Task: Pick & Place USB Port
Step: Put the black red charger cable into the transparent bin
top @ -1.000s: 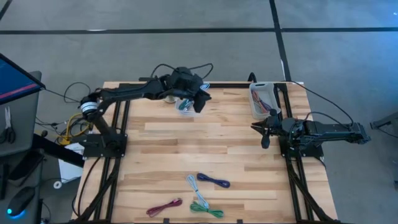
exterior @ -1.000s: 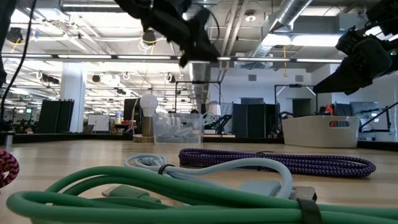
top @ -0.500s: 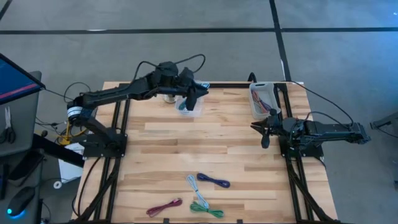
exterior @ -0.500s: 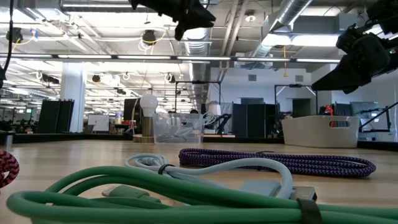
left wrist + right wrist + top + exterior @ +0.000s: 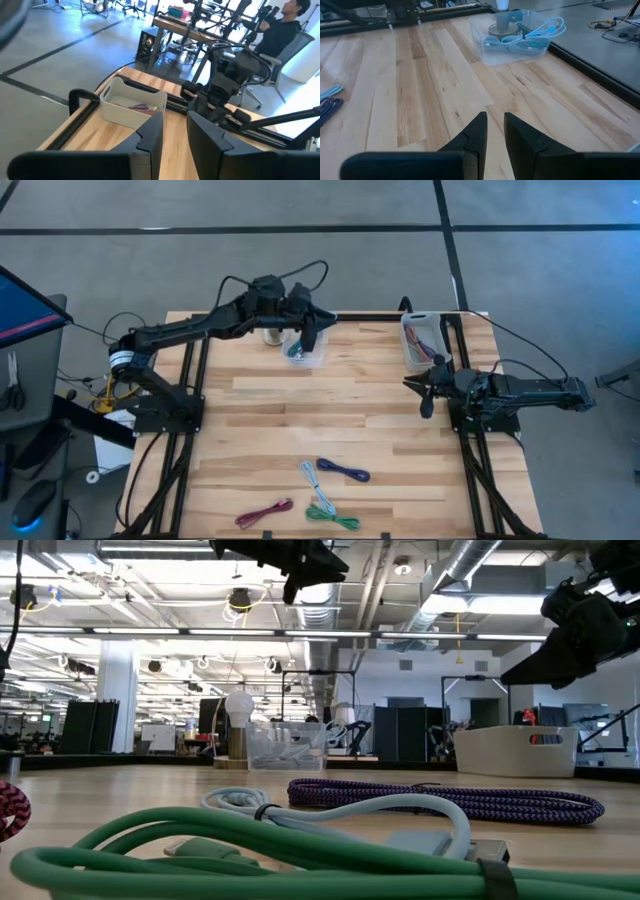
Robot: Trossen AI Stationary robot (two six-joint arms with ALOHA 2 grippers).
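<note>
Left gripper (image 5: 309, 330): raised above the far edge of the wooden table (image 5: 380, 440), directly over the clear plastic bin (image 5: 305, 352); its fingers (image 5: 150, 135) stand a narrow gap apart with nothing between them. Clear plastic bin: just below the left gripper, holding light blue USB cables (image 5: 530, 37) coiled inside; a bulb-shaped object on a stand (image 5: 238, 720) stands just to the left of it. Right gripper (image 5: 424, 392): low over the table's right side, well apart from the clear bin and pointing toward it, fingers (image 5: 475, 132) close together with only a slim gap, holding nothing. White bin (image 5: 420, 340): just beyond the right gripper at the far right corner, well off to the side of the left gripper, with coloured cables (image 5: 142, 106) in it. Loose cables on the near part of the table, well apart from both grippers: purple braided cable (image 5: 345, 471), pale grey-blue cable (image 5: 309, 476), green cable (image 5: 330, 515), maroon braided cable (image 5: 264, 512). In the room beyond the table, the left wrist view shows a person in dark clothing (image 5: 280, 30) seated on a chair.
</note>
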